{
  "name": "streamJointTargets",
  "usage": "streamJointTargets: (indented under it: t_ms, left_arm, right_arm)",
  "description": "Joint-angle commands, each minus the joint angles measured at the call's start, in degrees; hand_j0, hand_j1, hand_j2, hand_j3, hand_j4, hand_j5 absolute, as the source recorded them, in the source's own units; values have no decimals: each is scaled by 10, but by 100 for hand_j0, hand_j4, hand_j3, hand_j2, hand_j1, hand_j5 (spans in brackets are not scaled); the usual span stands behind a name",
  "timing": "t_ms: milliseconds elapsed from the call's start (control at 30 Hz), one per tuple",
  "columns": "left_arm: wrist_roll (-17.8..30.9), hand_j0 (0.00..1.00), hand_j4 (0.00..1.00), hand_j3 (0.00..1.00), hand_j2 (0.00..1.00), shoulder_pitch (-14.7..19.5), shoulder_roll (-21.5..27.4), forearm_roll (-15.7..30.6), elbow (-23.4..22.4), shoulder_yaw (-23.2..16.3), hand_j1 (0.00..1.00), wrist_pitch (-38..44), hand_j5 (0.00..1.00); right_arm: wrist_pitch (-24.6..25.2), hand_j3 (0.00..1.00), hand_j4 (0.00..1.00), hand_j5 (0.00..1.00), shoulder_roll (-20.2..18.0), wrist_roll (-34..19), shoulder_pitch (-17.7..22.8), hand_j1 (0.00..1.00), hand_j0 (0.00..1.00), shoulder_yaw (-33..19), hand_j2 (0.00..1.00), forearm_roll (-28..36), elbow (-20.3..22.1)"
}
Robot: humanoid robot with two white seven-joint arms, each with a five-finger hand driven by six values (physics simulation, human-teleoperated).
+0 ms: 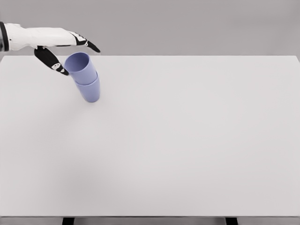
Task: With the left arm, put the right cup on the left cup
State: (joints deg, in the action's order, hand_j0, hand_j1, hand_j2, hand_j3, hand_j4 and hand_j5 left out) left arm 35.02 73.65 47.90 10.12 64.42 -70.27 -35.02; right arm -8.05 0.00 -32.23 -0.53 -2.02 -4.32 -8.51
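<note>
A matte white table [187, 150] is filling the view under a plain grey wall [187, 23]. At far left, the left hand [56, 44] is hovering with fingers spread, gripping nothing. Just beside it, two smooth lavender cups [84, 77] are sitting nested, leaning left.

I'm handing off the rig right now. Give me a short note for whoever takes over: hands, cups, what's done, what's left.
Left hand: open, fingers spread beside the stack's rim at the table's far left, holding nothing.
Right hand: out of view.
Cups: upper cup sits nested in the lower cup on the white table; the stack looks tilted toward the hand.
Done: stacking appears complete.
Left: draw the left arm clear and check the stack stays put.
</note>
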Motion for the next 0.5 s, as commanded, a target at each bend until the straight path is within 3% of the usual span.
streamJointTargets:
  t_ms: [0, 33, 100, 200, 300, 467]
  left_arm:
    - [0, 100, 100, 100, 100, 0, 10, 10, 37, 9, 100, 0, 100]
    - [0, 100, 100, 100, 100, -3, 60, 19, 97, 44, 100, 0, 100]
    - [0, 100, 100, 100, 100, -3, 114, 61, 177, 50, 100, 0, 100]
    - [0, 100, 100, 100, 100, -6, 241, 160, 350, 73, 100, 0, 100]
    - [0, 100, 100, 100, 100, -75, 224, 163, 367, 81, 100, 0, 100]
    - [0, 100, 100, 100, 100, -104, 193, 163, 367, 81, 100, 0, 100]
  right_arm:
    - [0, 100, 100, 100, 0, 0, -1, 100, 100, 0, 100, -1, 0]
    - [0, 100, 100, 100, 0, 0, 0, 100, 100, 0, 100, -1, 0]
    - [0, 100, 100, 100, 0, 0, 0, 100, 100, 0, 100, -1, 0]
    - [0, 100, 100, 100, 0, 0, 0, 100, 100, 0, 100, -1, 0]
    - [0, 100, 100, 100, 0, 0, -1, 100, 100, 0, 100, -1, 0]
    - [0, 100, 100, 100, 0, 0, 0, 100, 100, 0, 100, -1, 0]
